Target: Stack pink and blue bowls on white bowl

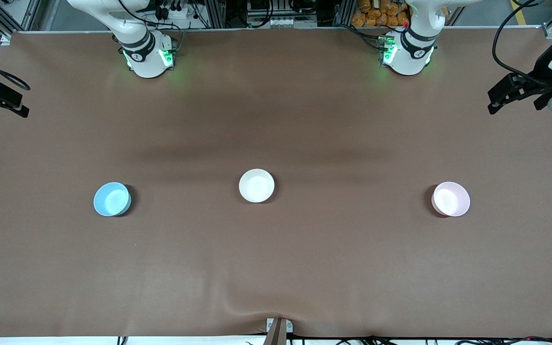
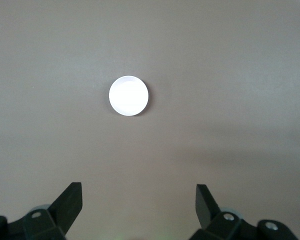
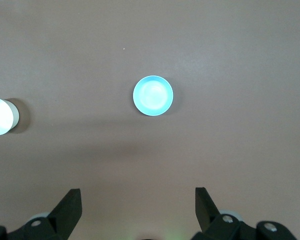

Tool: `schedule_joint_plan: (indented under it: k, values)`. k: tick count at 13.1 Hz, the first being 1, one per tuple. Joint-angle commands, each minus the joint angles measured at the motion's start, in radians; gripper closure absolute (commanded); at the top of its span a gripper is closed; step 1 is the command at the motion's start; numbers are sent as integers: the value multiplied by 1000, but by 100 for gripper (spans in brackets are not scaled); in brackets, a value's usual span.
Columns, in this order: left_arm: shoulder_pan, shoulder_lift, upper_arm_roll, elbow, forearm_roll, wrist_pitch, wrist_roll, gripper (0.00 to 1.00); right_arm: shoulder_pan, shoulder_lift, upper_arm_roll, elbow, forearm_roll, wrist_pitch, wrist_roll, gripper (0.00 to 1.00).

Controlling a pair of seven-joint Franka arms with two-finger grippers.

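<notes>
Right wrist view, blue bowl (image 3: pixel 153 95) below open right pincer (image 3: pixel 138 210)

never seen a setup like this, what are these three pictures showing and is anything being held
Two robot arms are bolted along one edge of a brown table. The wide picture comes from a high camera facing them. The other two come from cameras on each arm's wrist, looking down past its claw.

Three small bowls sit apart in a row: a blue bowl toward the right arm's end, a white bowl in the middle, and a pink bowl toward the left arm's end.

The left claw is open, high above the pink bowl, which looks white in its picture. The right claw is open above the blue bowl. Nothing is held and nothing is stacked yet.
</notes>
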Motion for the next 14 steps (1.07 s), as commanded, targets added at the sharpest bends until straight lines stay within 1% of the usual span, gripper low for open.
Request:
schedule_joint_plan:
  k: [1, 5, 7, 14]
  values:
    - [25, 9, 0, 26, -16, -22, 22, 0, 19, 10, -5, 10, 2, -5, 7, 0]
    - [41, 22, 0, 36, -11, -22, 19, 0, 22, 12, -5, 10, 2, -5, 7, 0]
    - [44, 22, 0, 30, -2, -25, 19, 0, 37, 19, -5, 10, 2, -5, 7, 0]
    - [43, 43, -3, 19, -4, -34, 28, 0, 37, 19, -5, 10, 2, -5, 7, 0]
